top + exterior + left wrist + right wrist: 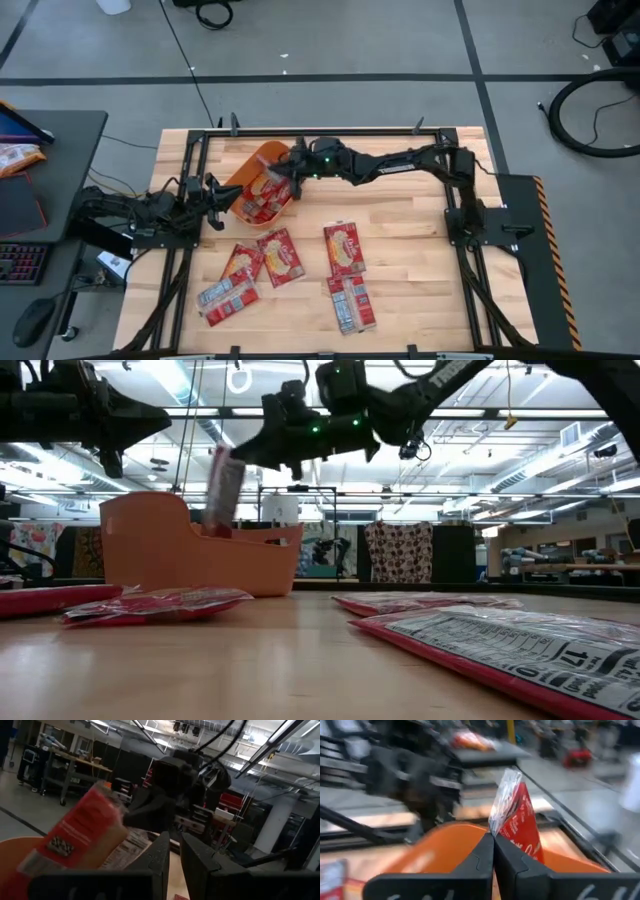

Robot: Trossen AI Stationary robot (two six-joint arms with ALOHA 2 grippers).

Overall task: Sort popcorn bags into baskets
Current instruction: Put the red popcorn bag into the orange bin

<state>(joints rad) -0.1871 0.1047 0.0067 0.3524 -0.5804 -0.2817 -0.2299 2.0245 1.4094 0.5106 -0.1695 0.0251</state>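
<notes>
The orange basket (pixel 248 170) stands at the far left middle of the table, with several red popcorn bags (pixel 262 202) inside. My right gripper (pixel 290 172) reaches in from the right above the basket, shut on one red bag (pixel 222 490). My left gripper (pixel 222 198) waits just left of the basket's near rim, its fingers all but together and nothing between them (pixel 175 852). Several more bags (pixel 283 257) lie flat on the wood nearer the near edge. My right gripper pinches the red bag by its upper end (pixel 230 460) between its two fingers, which come in slanting from the table's right. The bag is lifted clear and hangs nearly upright below the fingers. Its whitish lower end (pixel 35 862) is over the basket (pixel 200 555).
Two bags (pixel 343 247) (pixel 352 303) lie right of centre and three lie left of centre (pixel 227 298) near the near edge. The black frame rails (pixel 190 180) run along the table's sides. Bare wood shows between the basket and the right arm's base (pixel 470 215).
</notes>
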